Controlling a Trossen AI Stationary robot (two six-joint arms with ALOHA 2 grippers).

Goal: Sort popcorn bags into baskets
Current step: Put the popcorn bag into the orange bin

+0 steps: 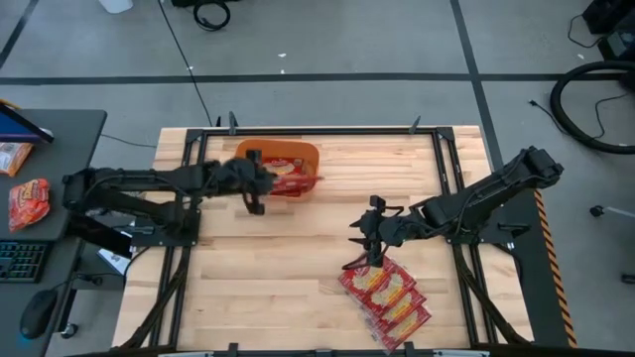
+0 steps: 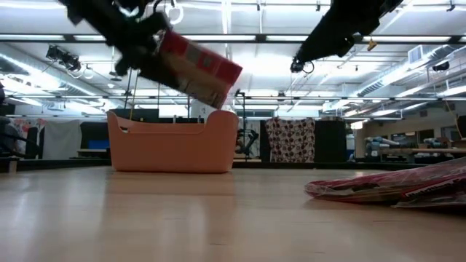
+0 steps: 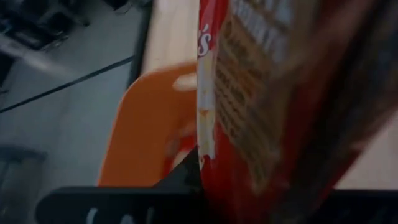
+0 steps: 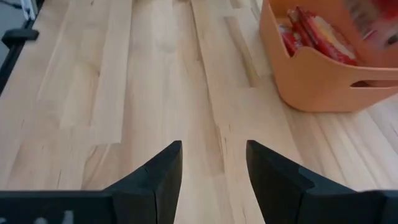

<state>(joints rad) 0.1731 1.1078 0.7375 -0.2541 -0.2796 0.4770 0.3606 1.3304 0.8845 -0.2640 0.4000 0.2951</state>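
Observation:
My left gripper (image 1: 256, 186) is shut on a red popcorn bag (image 1: 295, 183) above the orange basket (image 1: 248, 151) at the table's far side. In the low view the bag (image 2: 198, 67) hangs tilted above the basket (image 2: 175, 142). The basket holds other red bags (image 4: 314, 34). My right gripper (image 1: 363, 240) is open and empty, raised above the table just beyond a pile of several red popcorn bags (image 1: 389, 297) at the near right, also in the low view (image 2: 393, 188). My left gripper holds the bag by its left end (image 2: 164, 45), coming from the table's left. The bag is lifted clear and slants down toward the right, its lower end (image 2: 222, 91) above the basket's right rim. One of the fingers is hidden by the bag in the wrist view.
Bare wooden table (image 1: 278, 268) lies between basket and pile. A black frame rail (image 1: 327, 131) runs along the far edge. A side desk at the left holds an orange-red packet (image 1: 28, 201) and a keyboard (image 1: 22, 260).

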